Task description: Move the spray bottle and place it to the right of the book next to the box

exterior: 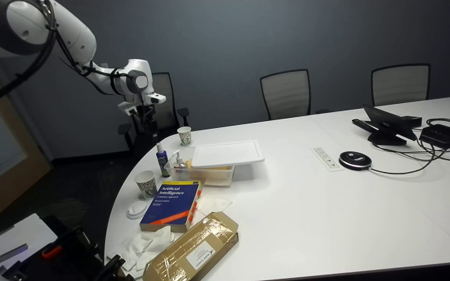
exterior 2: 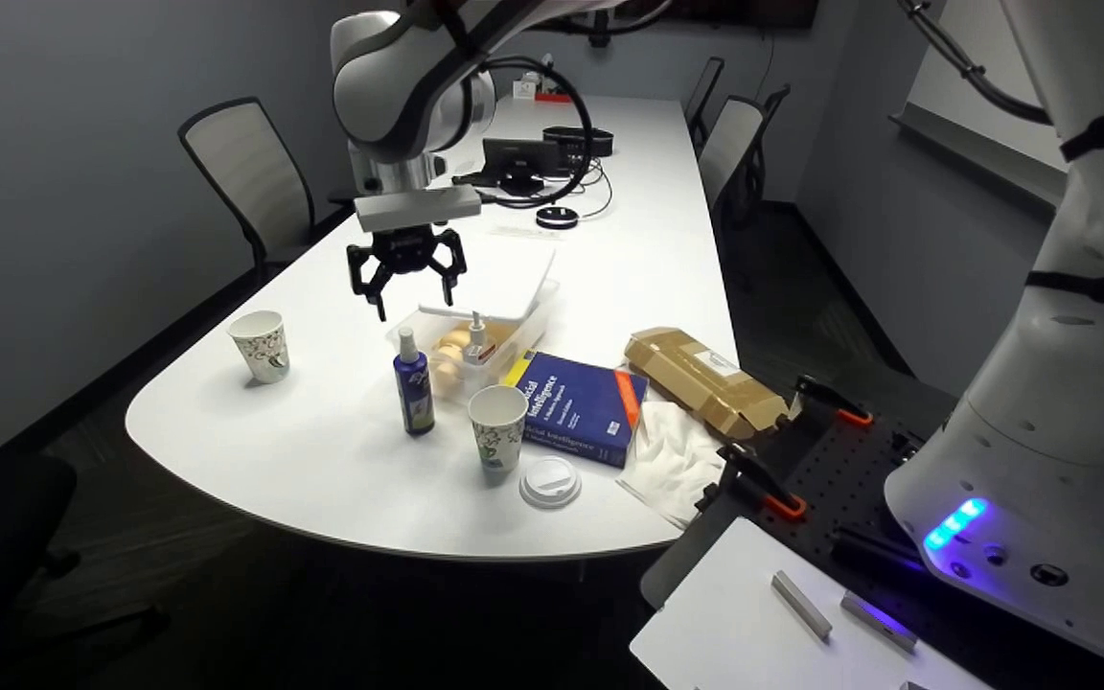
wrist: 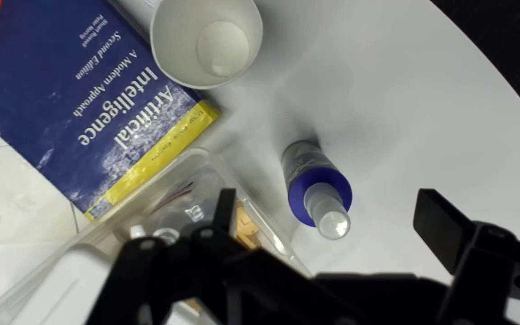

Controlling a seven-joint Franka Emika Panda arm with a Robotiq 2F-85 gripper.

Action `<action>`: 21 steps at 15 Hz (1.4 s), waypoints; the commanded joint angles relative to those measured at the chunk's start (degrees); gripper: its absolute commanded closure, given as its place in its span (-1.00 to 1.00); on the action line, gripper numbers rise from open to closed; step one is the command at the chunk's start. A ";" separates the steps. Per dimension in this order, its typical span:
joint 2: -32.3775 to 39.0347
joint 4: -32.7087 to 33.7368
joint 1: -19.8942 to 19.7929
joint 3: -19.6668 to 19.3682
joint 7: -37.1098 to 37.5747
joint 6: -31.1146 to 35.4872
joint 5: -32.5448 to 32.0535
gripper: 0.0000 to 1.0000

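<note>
Where the table (exterior 2: pixel 322 441) rounds off at its end, your bottle (exterior 2: pixel 414 393) stands upright between the curved edge and the box (exterior: pixel 221 177), just beside the box's wall and near the yellow-striped corner of the book (exterior 2: pixel 576 407). You have a band of white tabletop running from the bottle to that edge; the near cup (exterior 2: pixel 498 431) stands on the book's side of it, and whether it touches the book you cannot tell. The far cup (exterior 2: pixel 263 347) stands well apart. In an exterior view, more tabletop spreads from the box to the straight long edge.

Your gripper (exterior 2: pixel 415 307) hangs above, fingers wide, their tips apart from the bottle. The wrist view sets the bottle between them, one finger overlapping the box, the other white tabletop. That view looks down into the near cup; both exterior views give you its leafy side, and they alone take in the carton (exterior: pixel 197 249). Slim and blue-violet, the bottle has a pale top and a label greenish low on the body.
</note>
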 commanded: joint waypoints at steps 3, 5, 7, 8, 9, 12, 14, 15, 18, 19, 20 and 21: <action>6.73 5.54 2.77 -2.11 1.26 3.49 -0.04 -1.00; 8.27 6.72 2.71 -2.36 1.16 4.44 0.42 -1.00; 9.75 8.07 2.64 -2.75 0.99 5.18 0.45 -1.00; 10.52 8.77 2.63 -3.02 1.00 5.31 0.41 -1.00; 11.12 9.44 2.60 -3.15 1.03 5.11 0.51 -1.00; 12.61 11.14 2.47 -3.26 0.96 4.47 0.84 -1.00; 13.15 11.88 2.90 -3.62 1.26 4.14 0.51 -0.89; 13.41 12.17 3.01 -3.81 1.38 4.10 0.37 -0.47; 13.89 12.96 2.88 -3.89 1.43 3.09 0.57 -0.24; 14.05 13.22 2.89 -3.97 1.50 2.66 0.55 -0.07; 14.15 13.36 2.94 -4.10 1.65 2.25 0.50 0.08; 14.23 13.49 2.90 -4.10 1.67 1.84 0.57 0.22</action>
